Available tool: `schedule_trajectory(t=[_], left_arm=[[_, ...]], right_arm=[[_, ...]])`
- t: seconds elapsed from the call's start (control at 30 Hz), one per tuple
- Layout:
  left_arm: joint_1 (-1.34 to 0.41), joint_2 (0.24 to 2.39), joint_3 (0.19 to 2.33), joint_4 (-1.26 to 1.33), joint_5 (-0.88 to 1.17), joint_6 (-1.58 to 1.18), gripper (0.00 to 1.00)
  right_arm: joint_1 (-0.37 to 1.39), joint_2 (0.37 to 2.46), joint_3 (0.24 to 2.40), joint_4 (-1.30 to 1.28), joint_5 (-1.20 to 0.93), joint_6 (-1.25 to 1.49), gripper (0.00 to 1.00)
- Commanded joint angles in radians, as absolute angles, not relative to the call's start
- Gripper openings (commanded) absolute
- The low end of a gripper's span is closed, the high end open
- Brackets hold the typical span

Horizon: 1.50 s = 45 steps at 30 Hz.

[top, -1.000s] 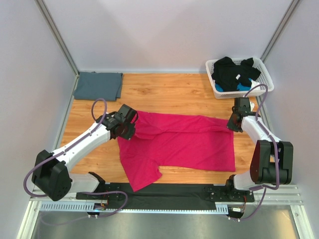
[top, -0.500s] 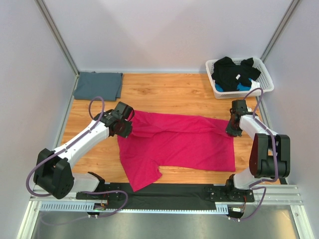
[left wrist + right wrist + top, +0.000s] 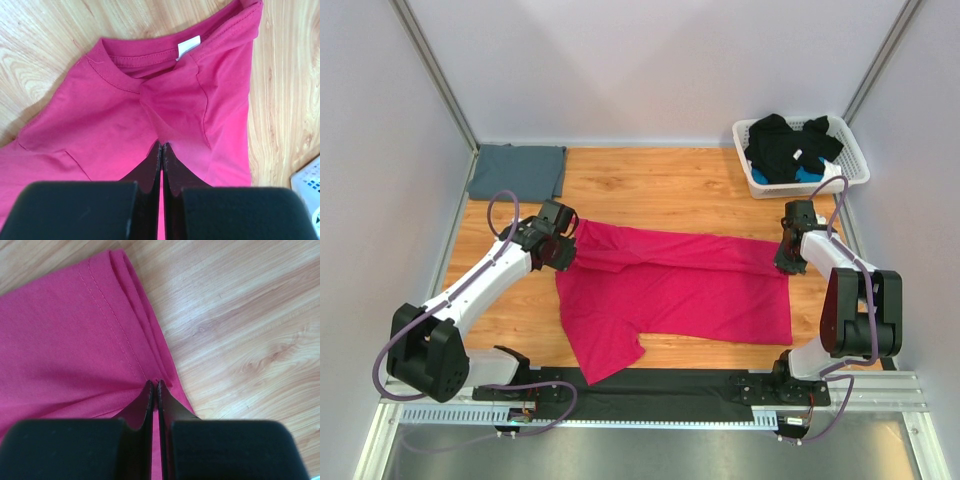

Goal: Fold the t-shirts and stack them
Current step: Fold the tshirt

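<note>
A pink t-shirt (image 3: 680, 290) lies spread across the middle of a wooden table (image 3: 650, 190), its long upper edge folded over and one sleeve pointing toward the near edge. The left gripper (image 3: 161, 146) pinches the cloth just below the collar, jaws tight together; the right gripper (image 3: 154, 383) is clamped on the doubled hem at the opposite end. A folded blue-grey t-shirt (image 3: 517, 172) rests in the far left corner, a white basket (image 3: 858, 155) of dark clothes in the far right
</note>
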<state>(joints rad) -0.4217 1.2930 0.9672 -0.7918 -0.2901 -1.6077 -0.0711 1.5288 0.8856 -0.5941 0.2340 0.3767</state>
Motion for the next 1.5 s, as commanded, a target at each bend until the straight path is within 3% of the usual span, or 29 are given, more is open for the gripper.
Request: schedule_trajectory(t=[0.0, 0.67, 0.8, 0.83, 0.87, 1.13, 1.47], left_arm=[[-0.408, 1.272, 0.959, -0.787, -0.304, -1.582, 0.00], [-0.380, 1.276, 0.905, -0.775, -0.222, -1.519, 0.00], [-0.380, 1.270, 0.917, -0.782, -0.196, -1.479, 0.00], [-0.380, 1.266, 0.917, -0.779, -0.192, -1.467, 0.00], [-0.380, 1.266, 0.917, -0.779, -0.189, -1.465, 0.00], [-0.382, 1.258, 0.910, -0.743, -0.134, -1.440, 0.00], [-0.410, 1.265, 0.963, -0.775, -0.063, -1.476, 0.00]], right_arm=[[-0.075, 1.516, 0.910, -0.603, 0.268, 0.383, 0.00], [-0.074, 1.528, 0.891, -0.637, 0.235, 0.407, 0.00], [-0.074, 1.529, 0.910, -0.663, 0.195, 0.400, 0.21], [-0.074, 1.525, 0.926, -0.670, 0.184, 0.394, 0.34], [-0.074, 1.520, 0.937, -0.689, 0.170, 0.393, 0.37], [-0.074, 1.437, 1.117, -0.791, 0.121, 0.371, 0.51], [-0.005, 1.413, 1.140, -0.706, 0.044, 0.442, 0.53]])
